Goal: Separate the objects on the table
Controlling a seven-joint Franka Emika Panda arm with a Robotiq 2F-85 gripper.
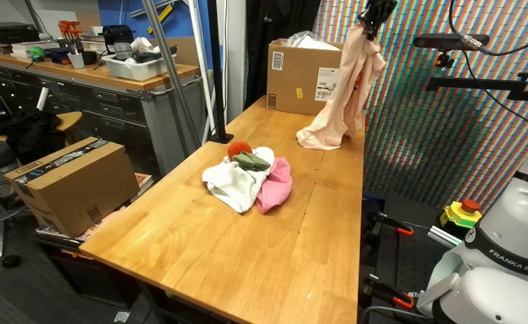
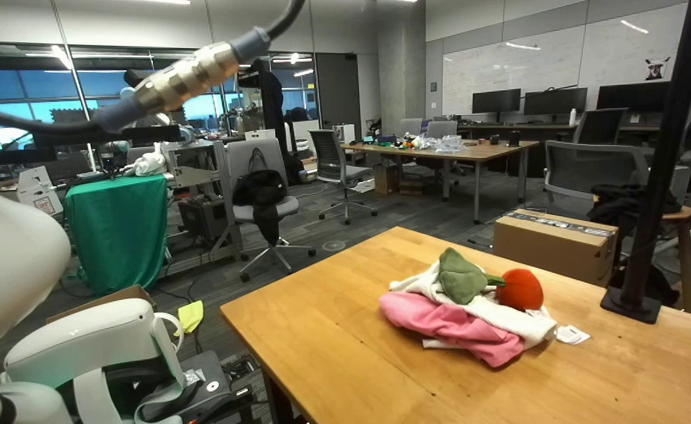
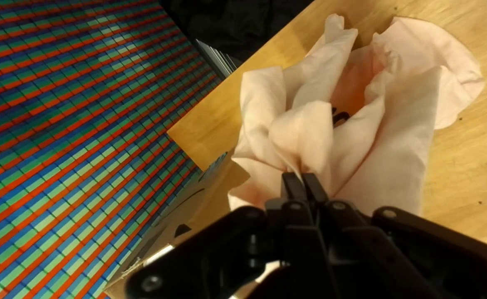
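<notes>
The pincer (image 3: pixel 300 177) is clamping the peach cloth (image 1: pixel 345 94), which is hanging beneath it, the cloth pile (image 1: pixel 245 181) lying well apart, while the narrow fingertip pinch may be inviting a slip.

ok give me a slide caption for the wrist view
Black two-fingered tool pinching a pale peach cloth over a light wooden table.

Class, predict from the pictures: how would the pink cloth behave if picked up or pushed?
The pink cloth looks floppy and would probably sag, as the peach cloth droops from the claw. Its soft folds suggest a push would crumple it rather than roll it. The white cloth lies against it, so that might be dragged along.
</notes>
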